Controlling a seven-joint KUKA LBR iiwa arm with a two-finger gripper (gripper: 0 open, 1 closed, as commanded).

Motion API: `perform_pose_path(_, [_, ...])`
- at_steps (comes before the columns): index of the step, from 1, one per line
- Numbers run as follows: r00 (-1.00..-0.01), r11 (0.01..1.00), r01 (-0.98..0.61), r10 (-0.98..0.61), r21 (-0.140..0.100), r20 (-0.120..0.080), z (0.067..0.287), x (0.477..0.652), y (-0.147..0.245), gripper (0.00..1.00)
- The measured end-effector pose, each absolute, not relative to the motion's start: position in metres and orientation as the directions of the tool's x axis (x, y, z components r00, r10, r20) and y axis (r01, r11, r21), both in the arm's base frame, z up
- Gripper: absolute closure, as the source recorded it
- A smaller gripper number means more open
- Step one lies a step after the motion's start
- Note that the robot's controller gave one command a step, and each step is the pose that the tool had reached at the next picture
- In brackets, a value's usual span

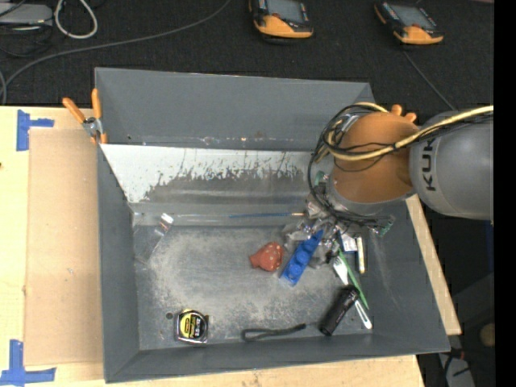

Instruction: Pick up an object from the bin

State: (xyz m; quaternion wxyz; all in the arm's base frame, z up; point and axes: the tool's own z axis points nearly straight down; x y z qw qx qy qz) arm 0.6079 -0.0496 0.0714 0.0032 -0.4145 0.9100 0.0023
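Grey metal bin (226, 111): the floor is mostly bare at left and centre, with open room there. Loose things crowd the right half.

Arm (455, 172) enters from the view's right. Its orange cover (371, 164) hangs low over the bin's right rear, close to the right wall.

Gripper (318, 234) is down among a small cluster on the right of the floor, near the back slope. How wide it stands cannot be told.

Blue block (297, 264), elongated and tilted, lies just in front of the gripper and slightly left. Its upper end is at the gripper's tip; contact unclear.

Red lump (266, 256) is just beside the block, on its left. Green stick (352, 279) and black cylinder (337, 311) lie at front right, near the wall.

Tape measure (192, 326), yellow and black, sits at front left, well apart. A thin black cord (274, 330) runs along the front edge.
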Motion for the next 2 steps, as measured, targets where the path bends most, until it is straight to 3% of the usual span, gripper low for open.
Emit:
perform_pose_path(1, [-0.657, 0.657, -0.754, -0.754, 0.004, -0.006, 0.085, 0.607, -0.049, 1.00])
perform_pose_path(2, [-0.658, 0.658, -0.753, -0.753, 0.011, -0.003, 0.125, 0.605, -0.048, 1.00])
